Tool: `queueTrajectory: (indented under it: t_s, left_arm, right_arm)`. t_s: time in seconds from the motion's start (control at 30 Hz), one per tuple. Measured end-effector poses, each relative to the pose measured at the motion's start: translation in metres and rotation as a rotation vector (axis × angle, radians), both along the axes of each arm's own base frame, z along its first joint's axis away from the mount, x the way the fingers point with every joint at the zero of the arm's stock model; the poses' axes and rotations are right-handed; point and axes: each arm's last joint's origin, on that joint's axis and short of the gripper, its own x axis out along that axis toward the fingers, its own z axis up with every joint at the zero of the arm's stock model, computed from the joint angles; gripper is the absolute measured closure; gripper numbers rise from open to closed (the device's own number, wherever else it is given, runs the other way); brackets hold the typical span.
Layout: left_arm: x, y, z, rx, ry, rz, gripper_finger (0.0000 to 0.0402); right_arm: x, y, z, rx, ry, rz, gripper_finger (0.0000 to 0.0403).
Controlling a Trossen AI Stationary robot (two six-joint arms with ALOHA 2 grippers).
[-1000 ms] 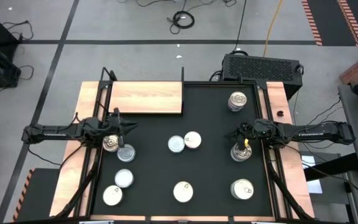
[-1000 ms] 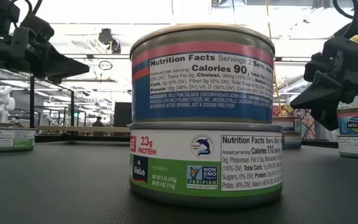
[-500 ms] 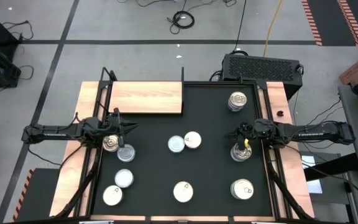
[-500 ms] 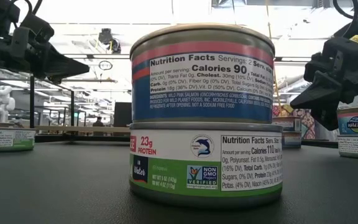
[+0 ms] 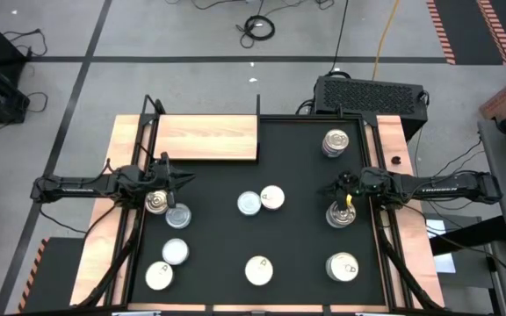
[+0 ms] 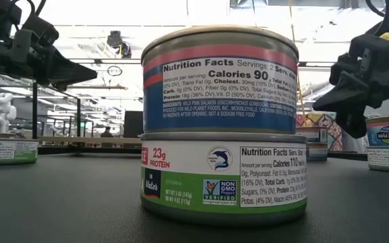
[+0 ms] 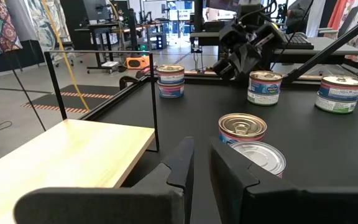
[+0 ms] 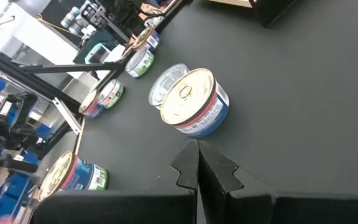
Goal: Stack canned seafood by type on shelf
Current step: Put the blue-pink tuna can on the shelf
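Note:
The canned seafood stands scattered on the black mat. A gold-lidded tin (image 5: 272, 197) touches a silver one (image 5: 249, 204) at the centre. A two-tin stack (image 6: 221, 125) stands at the near edge, another stack (image 5: 336, 142) far right. The wooden shelf (image 5: 205, 138) lies at the far left with nothing on it. My left gripper (image 5: 183, 180) hovers by the shelf's near edge, fingers a narrow gap apart (image 7: 202, 158). My right gripper (image 5: 328, 187) hovers shut (image 8: 197, 158) beside a tin (image 5: 340, 214). Both point at the centre pair.
More tins sit near the left arm (image 5: 156, 203), (image 5: 178, 216), at the near left (image 5: 158, 276), (image 5: 175, 252) and the near right (image 5: 343, 267). A thin black frame (image 7: 104, 56) rises around the shelf. Bare mat lies between the centre pair and each gripper.
My right gripper has risen slightly and tipped a little in the low view. Nothing else has moved.

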Motion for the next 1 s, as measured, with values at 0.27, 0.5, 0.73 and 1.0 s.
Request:
queueTrajectory:
  t_s: [0.27,0.5,0.73,1.0]
  left_arm:
    - [0.000,0.000,0.000,0.000,0.001,0.000,0.0352]
    - [0.000,0.000,0.000,-0.003,-0.002,0.000,0.0352]
    - [0.001,-0.002,0.009,-0.263,-0.145,-0.049,0.0352]
    - [0.001,-0.004,0.015,-0.315,-0.192,-0.140,0.0352]
  right_arm:
    - [0.000,0.000,0.001,-0.004,-0.009,0.001,0.0403]
    - [0.000,0.000,0.001,-0.020,-0.009,0.005,0.0403]
    - [0.001,0.000,0.005,-0.128,-0.051,0.032,0.0403]
    - [0.004,0.000,0.030,-0.317,-0.297,0.047,0.0403]
